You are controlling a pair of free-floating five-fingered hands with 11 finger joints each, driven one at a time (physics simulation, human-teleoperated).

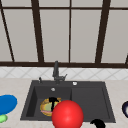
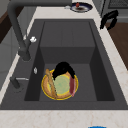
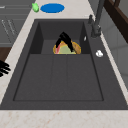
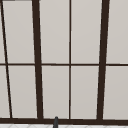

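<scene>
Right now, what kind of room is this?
Most likely a kitchen. There is a dark sink with a tap under a big window, and a plate of food sits in the basin beneath the left hand.

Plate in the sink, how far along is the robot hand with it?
Done: the plate lies flat in the sink basin. In hand: the left robot hand is down at the plate's rim; a grip can't be confirmed. Left: the plate isn't lifted, and the right robot hand hovers idle over the counter edge.
</scene>
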